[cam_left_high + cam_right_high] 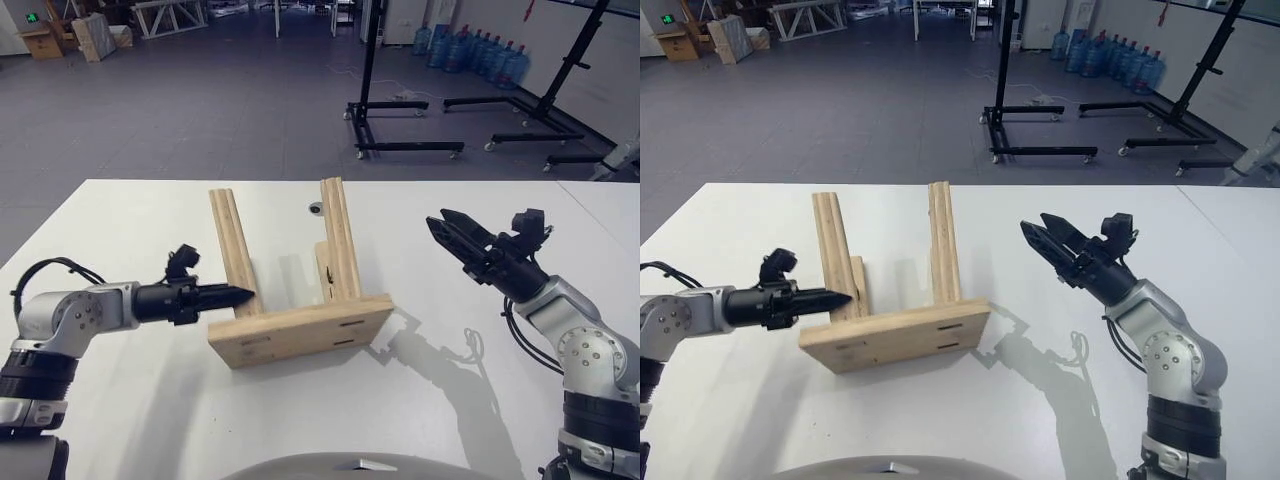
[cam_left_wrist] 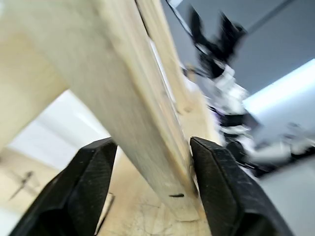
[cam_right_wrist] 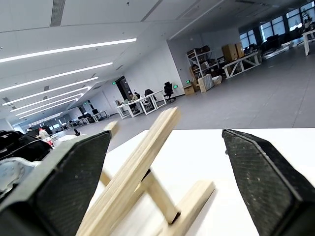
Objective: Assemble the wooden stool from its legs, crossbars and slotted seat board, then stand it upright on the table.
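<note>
The wooden stool lies on its side on the white table (image 1: 120,210). Its slotted seat board (image 1: 300,332) faces me and the legs (image 1: 340,235) point away. My left gripper (image 1: 244,295) is at the left leg (image 1: 228,240), close to the seat board. In the left wrist view that leg (image 2: 133,108) runs between the two open fingers (image 2: 88,187), close against one of them. My right gripper (image 1: 437,218) hangs open in the air to the right of the stool, apart from it. The stool (image 3: 133,182) shows between its two fingers (image 3: 266,182).
A small round part (image 1: 316,208) lies on the table beyond the legs. Bare table spreads to the left, the right and in front of the seat board. Black wheeled stands (image 1: 405,148) stand on the floor behind the table.
</note>
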Controlling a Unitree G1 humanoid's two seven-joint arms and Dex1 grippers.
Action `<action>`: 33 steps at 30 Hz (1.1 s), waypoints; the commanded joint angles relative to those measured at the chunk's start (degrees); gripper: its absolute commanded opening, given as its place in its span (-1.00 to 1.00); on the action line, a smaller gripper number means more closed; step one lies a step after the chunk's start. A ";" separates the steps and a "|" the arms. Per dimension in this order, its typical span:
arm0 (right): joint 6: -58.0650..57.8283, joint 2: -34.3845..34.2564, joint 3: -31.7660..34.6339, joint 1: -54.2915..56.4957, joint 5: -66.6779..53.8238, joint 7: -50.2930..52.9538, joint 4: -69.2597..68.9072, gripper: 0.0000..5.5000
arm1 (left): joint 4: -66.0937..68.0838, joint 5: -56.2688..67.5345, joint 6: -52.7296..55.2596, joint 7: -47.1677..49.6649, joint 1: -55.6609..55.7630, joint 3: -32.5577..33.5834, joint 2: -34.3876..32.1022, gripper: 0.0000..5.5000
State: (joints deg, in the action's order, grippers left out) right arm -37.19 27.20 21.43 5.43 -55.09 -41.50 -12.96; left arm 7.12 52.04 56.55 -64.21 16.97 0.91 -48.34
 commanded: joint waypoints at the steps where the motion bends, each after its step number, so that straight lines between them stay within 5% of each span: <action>1: 3.37 6.13 -1.60 -0.79 5.59 -6.91 0.94 0.51 | -0.85 -1.90 -1.00 -1.45 -1.96 2.12 -1.14 0.01; 5: 6.89 12.63 -7.15 -1.36 13.18 -15.89 3.62 0.51 | -0.59 -0.74 -0.47 -2.95 -5.66 3.60 1.27 0.09; 11: 9.48 11.86 -11.64 -1.02 16.70 -18.74 4.38 0.51 | 3.00 -0.46 0.11 -2.84 -2.68 7.76 1.33 0.40; 17: 16.40 13.57 -18.45 -0.82 24.18 -24.85 7.51 0.51 | 7.99 -4.86 -3.54 -4.80 0.48 10.26 -1.96 0.40; 20: 17.17 12.67 -20.28 0.62 25.28 -26.00 8.94 0.51 | 8.46 -12.07 -11.76 -8.57 -1.84 8.59 -6.46 0.40; 23: 18.66 11.45 -21.12 0.89 26.24 -25.80 9.83 0.51 | 6.49 -27.08 -31.28 -12.13 -7.35 2.70 -12.96 0.40; 33: 22.52 5.35 -29.09 7.93 32.27 -26.35 18.31 0.51 | -0.95 -42.11 -55.69 -12.05 -13.03 -9.63 -4.91 0.40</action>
State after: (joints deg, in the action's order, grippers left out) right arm -16.14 33.16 -6.43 11.75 -24.55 -67.58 3.63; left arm 6.14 11.70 2.36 -77.60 3.30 -7.72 -54.51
